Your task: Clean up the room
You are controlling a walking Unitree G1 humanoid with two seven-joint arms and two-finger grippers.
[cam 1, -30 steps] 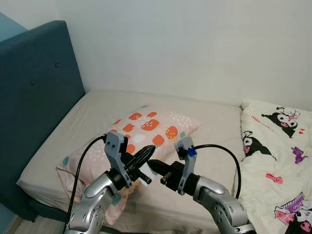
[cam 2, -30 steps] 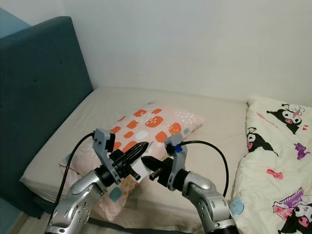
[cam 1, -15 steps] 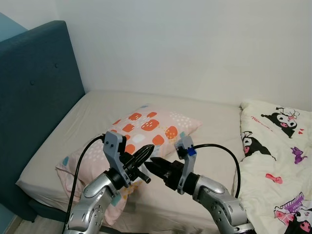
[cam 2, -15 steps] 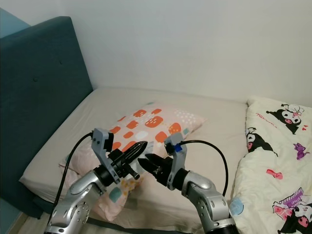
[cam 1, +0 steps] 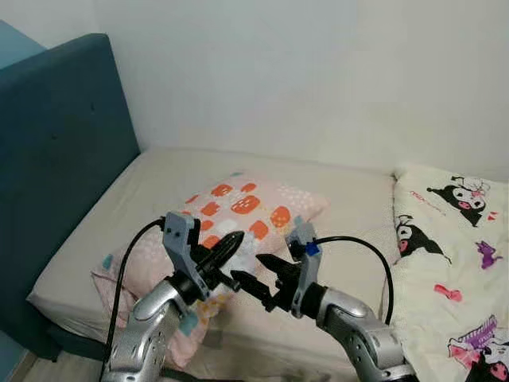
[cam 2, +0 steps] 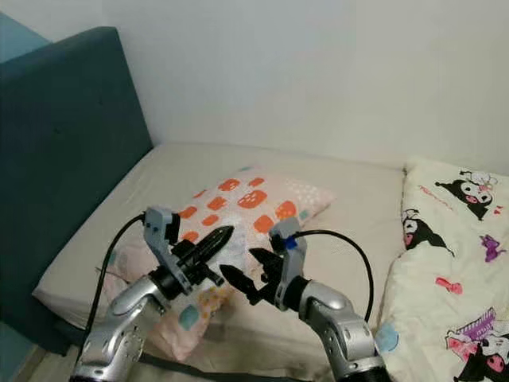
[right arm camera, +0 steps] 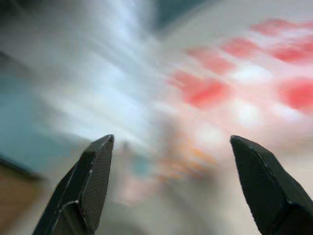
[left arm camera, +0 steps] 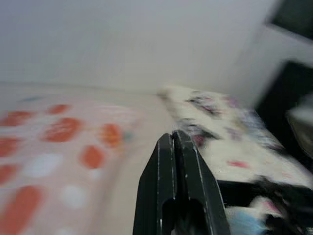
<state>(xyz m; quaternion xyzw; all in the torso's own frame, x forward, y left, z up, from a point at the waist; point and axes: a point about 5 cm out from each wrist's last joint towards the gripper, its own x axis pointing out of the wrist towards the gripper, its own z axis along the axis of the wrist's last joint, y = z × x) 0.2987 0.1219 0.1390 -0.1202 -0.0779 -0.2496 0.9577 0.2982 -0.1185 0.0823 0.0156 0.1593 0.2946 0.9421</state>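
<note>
At the far left stands the headboard point(cam 1: 64, 159), with the mattress point(cam 1: 151, 187) running rightward from it. The pillow point(cam 1: 238, 215) lies askew on the mattress, its long axis slanting from the near left corner up toward the far right. Over its near end, the left gripper point(cam 1: 225, 245) has its fingers pressed together, holding nothing. Just beside it, the right gripper point(cam 1: 256, 273) has its fingers spread wide, aimed at the pillow. Next, both grippers likely draw back, leaving the pillow where it lies. The blanket point(cam 1: 453, 270) lies bunched at the right.
</note>
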